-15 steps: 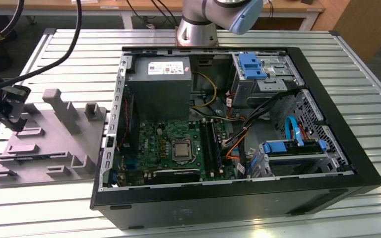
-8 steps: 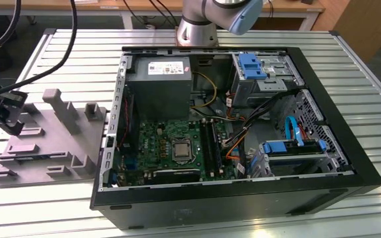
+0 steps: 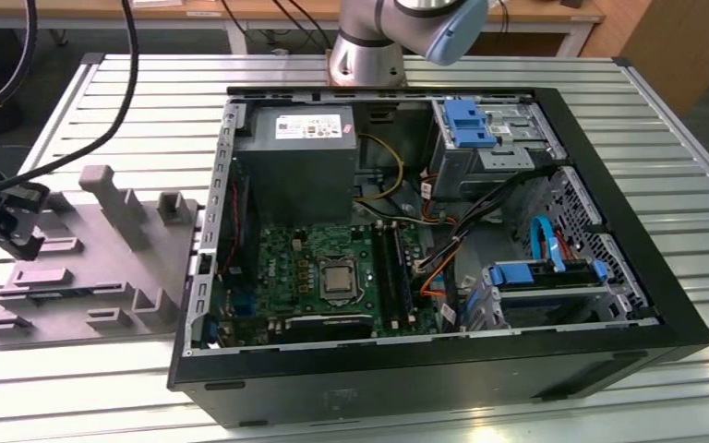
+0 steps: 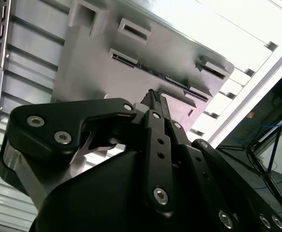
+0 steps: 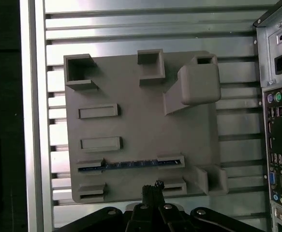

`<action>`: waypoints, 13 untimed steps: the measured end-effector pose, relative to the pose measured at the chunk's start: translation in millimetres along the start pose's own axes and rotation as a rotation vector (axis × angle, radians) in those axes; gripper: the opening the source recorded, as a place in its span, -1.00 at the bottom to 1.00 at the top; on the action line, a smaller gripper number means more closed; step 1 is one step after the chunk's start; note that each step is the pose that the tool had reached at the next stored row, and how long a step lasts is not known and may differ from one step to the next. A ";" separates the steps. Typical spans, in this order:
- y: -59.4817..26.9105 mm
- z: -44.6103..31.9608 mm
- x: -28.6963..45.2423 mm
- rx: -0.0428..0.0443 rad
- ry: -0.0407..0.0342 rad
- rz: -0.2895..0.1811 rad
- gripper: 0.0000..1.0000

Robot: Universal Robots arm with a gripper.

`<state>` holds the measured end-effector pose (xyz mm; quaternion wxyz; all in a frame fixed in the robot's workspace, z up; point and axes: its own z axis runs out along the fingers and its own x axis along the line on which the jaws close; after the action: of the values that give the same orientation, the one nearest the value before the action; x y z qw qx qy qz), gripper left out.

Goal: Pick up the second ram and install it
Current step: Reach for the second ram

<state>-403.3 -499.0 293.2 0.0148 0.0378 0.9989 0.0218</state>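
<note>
The second ram (image 5: 131, 165) is a thin dark strip standing edge-on in a slot of the grey moulded tray (image 5: 131, 87), and it also shows in the second wrist view (image 4: 153, 73). My gripper (image 5: 153, 186) hovers above the tray close beside the ram's slot, not touching the ram. Its black fingertips (image 4: 153, 96) are pressed together with nothing between them, so the gripper is shut. In the exterior view the gripper (image 3: 10, 226) hangs over the tray (image 3: 96, 268) at that view's left, beside the open computer case (image 3: 441, 360).
The case lies open on a slatted metal table (image 3: 675, 120), with the motherboard's dark socket rails (image 3: 388, 266), a power supply (image 3: 293, 166) and blue drive brackets (image 3: 472, 120) inside. The case's rear ports (image 5: 276, 145) face the tray. The arm's base (image 3: 367, 55) stands behind the case.
</note>
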 end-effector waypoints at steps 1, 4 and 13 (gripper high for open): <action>-0.1 1.7 0.7 0.0000 0.0001 0.000 -0.79; -0.6 7.0 3.6 0.0001 0.0001 0.000 -0.79; -1.9 17.5 15.8 -0.0001 0.0000 0.000 -0.79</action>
<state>-418.7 -499.0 275.1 0.0148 0.0379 0.9989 0.0218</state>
